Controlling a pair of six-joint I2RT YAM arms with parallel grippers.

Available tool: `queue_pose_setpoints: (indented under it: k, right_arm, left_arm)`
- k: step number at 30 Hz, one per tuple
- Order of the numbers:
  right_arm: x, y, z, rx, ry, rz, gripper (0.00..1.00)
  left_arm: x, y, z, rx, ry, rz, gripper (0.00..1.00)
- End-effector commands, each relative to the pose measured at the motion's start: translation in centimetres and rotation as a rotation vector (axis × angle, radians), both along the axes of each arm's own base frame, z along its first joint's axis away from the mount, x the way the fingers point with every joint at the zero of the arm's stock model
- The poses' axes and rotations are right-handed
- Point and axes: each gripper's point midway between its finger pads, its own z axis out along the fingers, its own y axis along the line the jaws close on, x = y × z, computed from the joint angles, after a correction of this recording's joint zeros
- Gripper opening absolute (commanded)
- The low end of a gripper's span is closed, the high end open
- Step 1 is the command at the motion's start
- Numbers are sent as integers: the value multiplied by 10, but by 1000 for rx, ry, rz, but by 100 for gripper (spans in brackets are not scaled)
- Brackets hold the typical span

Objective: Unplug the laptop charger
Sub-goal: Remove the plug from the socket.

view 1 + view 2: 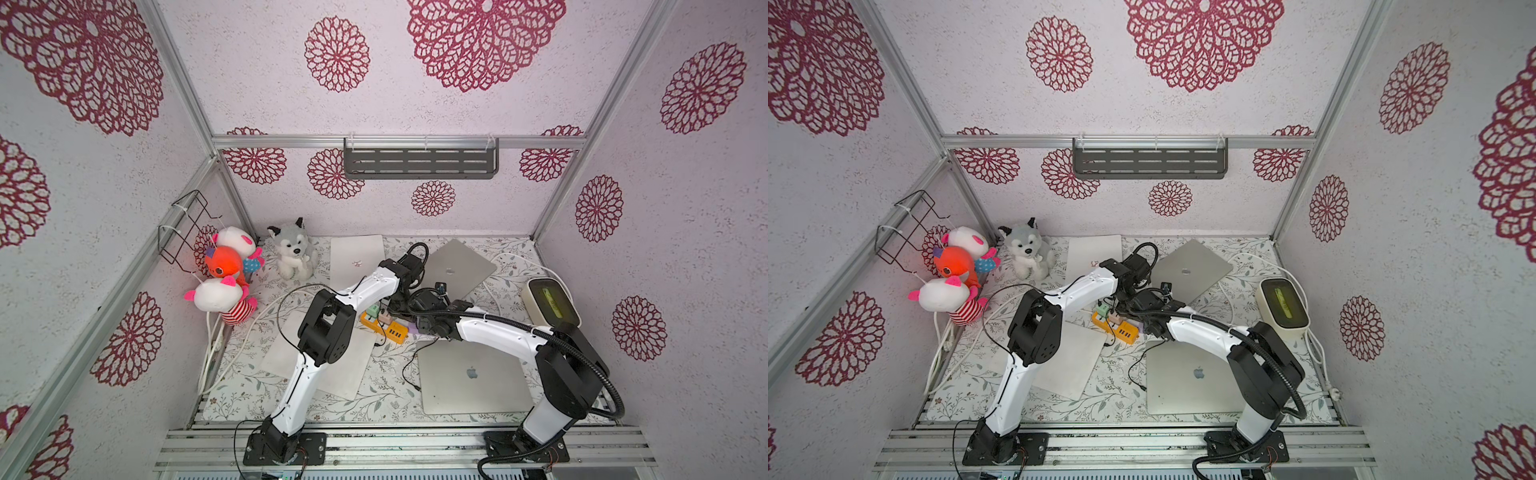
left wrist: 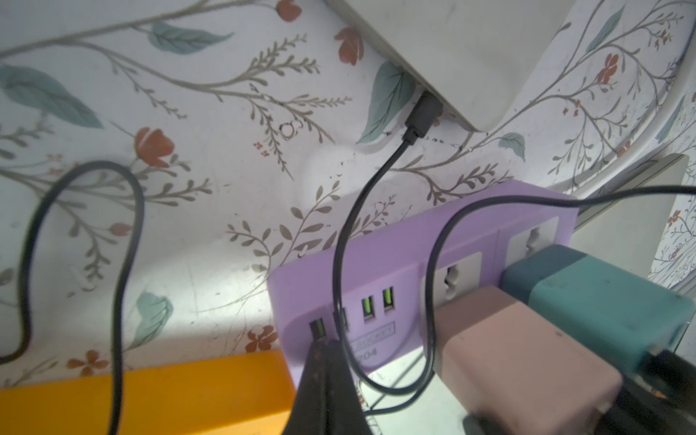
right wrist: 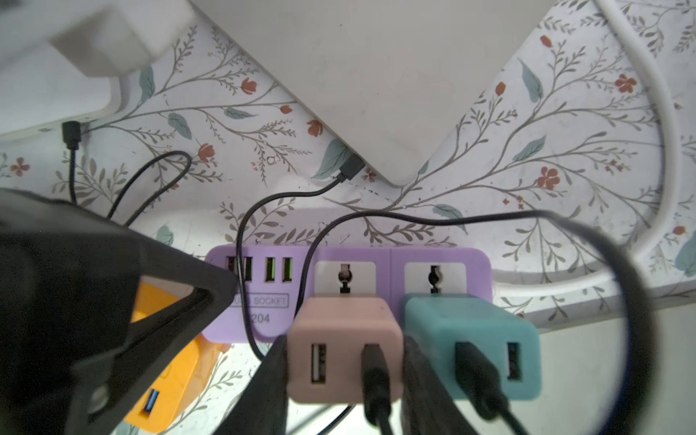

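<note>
Right gripper clamps the pink charger, one finger pressed to each of its two sides. The charger is plugged into the purple power strip, straight ahead of the fingertips. Just beside the gripper's right finger sits one teal charger, plugged into the neighbouring socket, so two chargers stand on this strip, each with one black cable leaving its face. The strip also has four small ports (none of them takes a cable) at the end towards the left gripper, whose jaws are fully closed, with the tip resting on the purple strip by those ports. One orange power strip lies below and beside that closed tip.

Both top views show four closed laptops. A white laptop and a silver laptop lie beyond the grippers. A second white laptop and a second silver laptop lie back towards the arm bases. Four plush toys sit well off to the left gripper's outer side.
</note>
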Motion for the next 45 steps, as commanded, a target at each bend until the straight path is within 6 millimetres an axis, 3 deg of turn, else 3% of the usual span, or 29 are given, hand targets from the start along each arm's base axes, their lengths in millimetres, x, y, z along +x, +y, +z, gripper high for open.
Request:
queue_pose_setpoints:
  k: [1,15,21,28,36,45]
  right_arm:
    - [12,5,33,91,-93,-33,33]
    - [12,-1,35,-79,-83,-17,33]
    - [7,5,38,41,-100,-5,33]
    - [5,3,49,43,-106,-1,34]
    - [1,4,71,91,-135,14,34]
    - [5,0,137,134,-244,25,34]
  left_arm:
    - [-24,25,-61,176,99,-18,0]
    - [-23,24,-58,172,90,-19,0]
    - [-21,22,-53,164,82,-19,0]
    - [-2,9,-10,70,22,6,0]
    - [22,9,41,-26,-51,55,0]
    - [31,21,75,-66,-100,101,0]
